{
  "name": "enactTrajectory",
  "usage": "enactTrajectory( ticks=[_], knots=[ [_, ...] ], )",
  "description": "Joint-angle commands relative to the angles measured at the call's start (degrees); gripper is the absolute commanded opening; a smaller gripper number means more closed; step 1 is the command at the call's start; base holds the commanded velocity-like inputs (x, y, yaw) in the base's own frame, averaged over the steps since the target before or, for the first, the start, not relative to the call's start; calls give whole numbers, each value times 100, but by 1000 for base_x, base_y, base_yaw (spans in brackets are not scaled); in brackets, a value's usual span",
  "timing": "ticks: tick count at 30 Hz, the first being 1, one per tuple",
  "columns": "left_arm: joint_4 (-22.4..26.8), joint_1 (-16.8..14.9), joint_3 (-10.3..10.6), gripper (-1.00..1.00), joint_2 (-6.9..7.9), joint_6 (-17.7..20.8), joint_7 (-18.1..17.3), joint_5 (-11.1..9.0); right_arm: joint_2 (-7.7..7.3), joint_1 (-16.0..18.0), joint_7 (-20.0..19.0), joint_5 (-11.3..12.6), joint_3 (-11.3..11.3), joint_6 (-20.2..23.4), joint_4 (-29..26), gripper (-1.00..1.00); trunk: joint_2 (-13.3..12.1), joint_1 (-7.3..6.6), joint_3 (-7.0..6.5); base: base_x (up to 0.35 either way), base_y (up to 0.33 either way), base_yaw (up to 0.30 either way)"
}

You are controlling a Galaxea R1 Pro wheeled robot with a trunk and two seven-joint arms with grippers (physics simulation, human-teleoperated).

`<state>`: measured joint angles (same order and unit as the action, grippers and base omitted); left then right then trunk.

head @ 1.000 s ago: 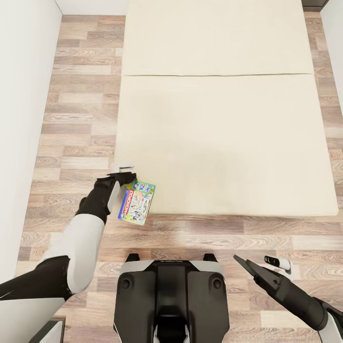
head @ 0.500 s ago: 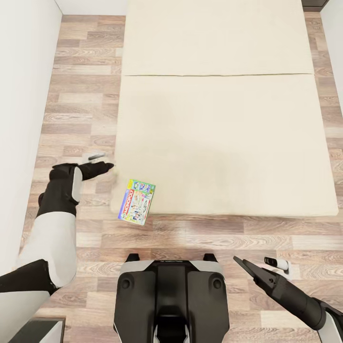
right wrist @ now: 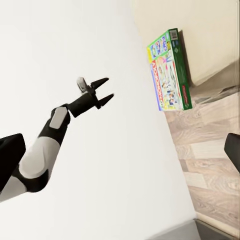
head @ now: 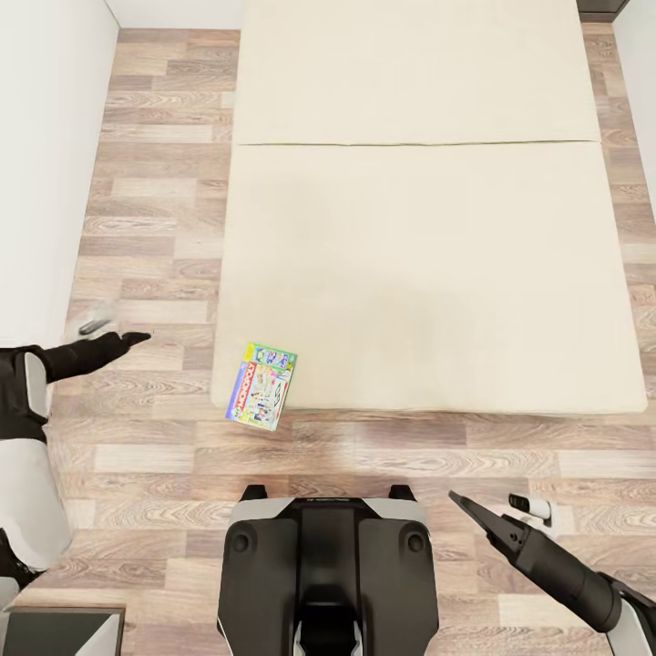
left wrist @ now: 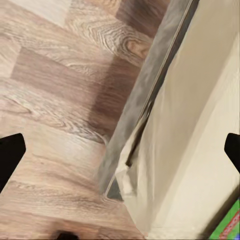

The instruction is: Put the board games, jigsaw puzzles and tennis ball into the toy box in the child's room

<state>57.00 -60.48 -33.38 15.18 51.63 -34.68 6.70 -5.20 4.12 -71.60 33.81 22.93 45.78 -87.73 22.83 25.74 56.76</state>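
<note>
On bed [head: 437, 273] corner | colourful flat board game [head: 262, 385] overhanging edge

open wood floor [head: 155, 219] lies between the wall [head: 41, 155] and the bed [head: 419, 273] edge.

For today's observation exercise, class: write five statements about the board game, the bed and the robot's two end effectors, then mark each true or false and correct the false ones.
1. The board game lies at the near left corner of the bed, overhanging its edge. True.
2. The left end effector grips the board game. False: it is over the floor, apart from the game and open.
3. The right end effector holds a tennis ball. False: it is open and holds nothing.
4. The game's cover faces up, printed in many colours. True.
5. Two board games lie on the bed. False: one is to be seen there.
</note>
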Motion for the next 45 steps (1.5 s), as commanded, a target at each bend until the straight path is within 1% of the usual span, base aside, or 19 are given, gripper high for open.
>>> enactTrajectory(
  ticks=[1, 4, 5, 6, 7, 10, 11, 16, 18, 23, 27, 34, 39, 45],
  knots=[
    [5, 251, -168, 100, 85, 39, -311, 44, -3, 1, 3, 11, 22, 36, 47, 100, 9, 4, 5, 0, 0, 0],
    [5, 676, -325, 100, 180, 47, -686, 45, -4, 1, 12, 3, 60, 29, 104, 100, 9, 4, 5, 0, 0, 0],
    [4, 973, -392, 100, 224, 35, -928, 50, -2, 1, 19, -4, 77, 25, 127, 100, 9, 4, 5, 0, 0, 0],
    [4, 1127, -416, 100, 239, 25, -1047, 52, -1, 1, 23, -8, 83, 24, 135, 100, 9, 4, 5, 0, 0, 0],
    [4, 1431, -454, 100, 263, 8, -1276, 55, 3, 1, 36, -22, 93, 22, 147, 100, 9, 4, 5, 0, 0, 0],
    [4, 1859, -503, 100, 284, -11, -1581, 50, 8, 1, 76, -72, 101, 20, 154, 100, 9, 4, 5, 0, 0, 0],
    [4, 2099, -535, 100, 290, -18, -1746, 47, 15, 1, 118, -122, 107, 20, 156, 100, 9, 4, 5, 0, 0, 0],
    [4, 2542, -638, 100, 303, -25, -2047, 51, 31, 1, 241, -217, 116, 13, 149, 100, 9, 4, 5, 0, 0, 8],
    [13, 2636, -687, 100, 302, -20, -2122, 43, 35, 1, 272, -237, 117, 11, 141, 100, 9, 4, 5, 0, 0, 97],
    [8, 2708, -719, 100, 301, -22, -2238, 51, 65, 1, 304, -259, 116, 10, 140, 100, 9, 4, 5, 0, 0, 203],
    [-1, 2724, -705, 100, 297, -25, -2282, 51, 85, 1, 379, -268, 103, -8, 151, 100, 9, 4, 5, 0, 33, 259],
    [7, 2733, -692, 100, 289, -22, -2342, 46, 104, 2, 724, -263, 58, -76, 157, 100, 9, 4, 5, 0, 149, 276],
    [11, 2734, -683, 100, 285, -23, -2357, 47, 106, 1, 794, -261, 45, -85, 159, 100, 9, 4, 5, 0, 34, 258],
    [14, 2734, -675, 100, 271, -29, -2359, 50, 114, 1, 816, -268, 45, -91, 163, 100, 9, 4, 5, 0, 67, 78]
  ],
)
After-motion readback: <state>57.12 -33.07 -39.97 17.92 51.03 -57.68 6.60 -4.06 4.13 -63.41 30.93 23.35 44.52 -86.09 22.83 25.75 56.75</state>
